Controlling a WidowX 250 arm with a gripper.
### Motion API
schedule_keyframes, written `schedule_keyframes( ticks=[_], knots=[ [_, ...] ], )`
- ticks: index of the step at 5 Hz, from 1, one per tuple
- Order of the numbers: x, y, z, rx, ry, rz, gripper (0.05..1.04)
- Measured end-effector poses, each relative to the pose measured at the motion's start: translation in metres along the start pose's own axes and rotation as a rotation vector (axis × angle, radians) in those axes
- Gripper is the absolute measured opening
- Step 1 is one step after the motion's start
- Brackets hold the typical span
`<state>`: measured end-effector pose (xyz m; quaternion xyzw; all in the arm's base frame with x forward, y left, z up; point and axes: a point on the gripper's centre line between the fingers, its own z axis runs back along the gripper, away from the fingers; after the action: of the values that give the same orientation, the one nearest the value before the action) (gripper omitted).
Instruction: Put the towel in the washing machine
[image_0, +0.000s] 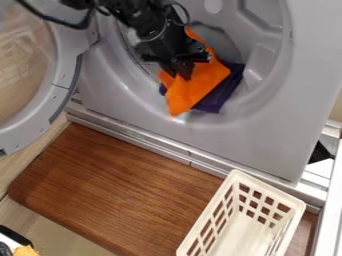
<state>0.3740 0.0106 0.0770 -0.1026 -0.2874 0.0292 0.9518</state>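
One round door (61, 92) of the washing machine stands swung open at the far left, a curved part of its pale frame around the see-through pane (23, 62). Below it, in the bottom left corner, are part of a white object with a dark edge (13, 236) and, beside that, a bit of something yellow (27, 251). A brown wooden board (120, 190) with rounded corners lies in front of the machine and runs on toward the right, and a pale metal rail (157, 146) slants down between the board and the machine's base.

Right of the door, the black arm (137, 15) comes in from the top edge and slants down into the machine's round opening. Its gripper (181, 75) is pointed down at the upper left part of the orange towel (197, 90), against the cloth. I cannot tell how far apart the jaws are, or whether they have hold of the towel. The towel is in the opening of the washing machine (307, 60), with a narrow part going up behind the gripper and one corner pointing down toward the lower lip. A dark purple cloth (224, 95) is under it, showing mostly along its right side, with a small bit at its left.

Farther right, a cream plastic basket (267, 186) with square holes is on the board at a slant, cut off by the bottom edge.
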Motion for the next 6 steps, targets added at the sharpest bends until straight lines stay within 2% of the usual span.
schedule_keyframes(
  ticks=[1, 2, 4, 5, 6],
  knots=[
    [0.009, 0.002, -0.021, -0.02, 0.019, -0.008, 0.123],
    [0.013, 0.002, -0.033, -0.043, 0.026, -0.013, 0.313],
    [0.006, 0.002, -0.036, -0.019, 0.053, -0.041, 0.864],
    [0.003, -0.003, -0.036, -0.02, 0.056, -0.063, 1.005],
    [0.0, -0.005, -0.026, 0.002, 0.06, -0.096, 1.001]
  ],
)
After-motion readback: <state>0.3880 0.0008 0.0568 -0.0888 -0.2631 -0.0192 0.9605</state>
